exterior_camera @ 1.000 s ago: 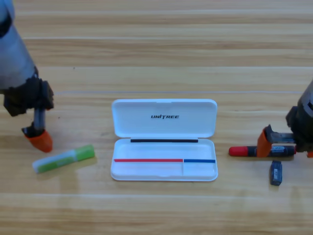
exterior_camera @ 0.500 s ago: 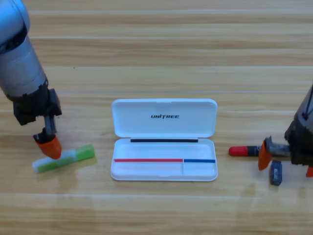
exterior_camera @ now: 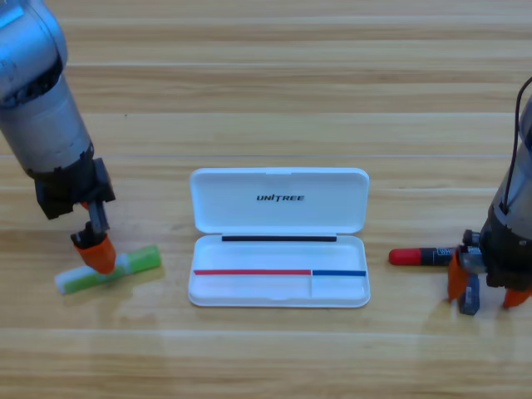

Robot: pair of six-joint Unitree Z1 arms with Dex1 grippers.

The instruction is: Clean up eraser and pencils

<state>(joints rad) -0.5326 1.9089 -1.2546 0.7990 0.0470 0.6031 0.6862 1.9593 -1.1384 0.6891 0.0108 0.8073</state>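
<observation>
The light-green highlighter (exterior_camera: 125,266) lies on the table left of the open white case (exterior_camera: 249,288). My left gripper (exterior_camera: 95,252) points down at the highlighter, with one orange jaw just above it. The black marker (exterior_camera: 426,254) with its red cap lies right of the case. Just below its black end lies the small dark eraser (exterior_camera: 471,296). My right gripper (exterior_camera: 486,296) stands open over the eraser, one orange jaw at its left side and the other well to its right.
The case's lid (exterior_camera: 278,199) lies flat behind its tray, which holds no pen or eraser. The left arm (exterior_camera: 41,108) slants in from the upper left, and the right arm (exterior_camera: 515,208) runs along the right edge.
The left gripper came down and right over the highlighter. The right gripper left the marker, moved down and turned, and now straddles the eraser.
</observation>
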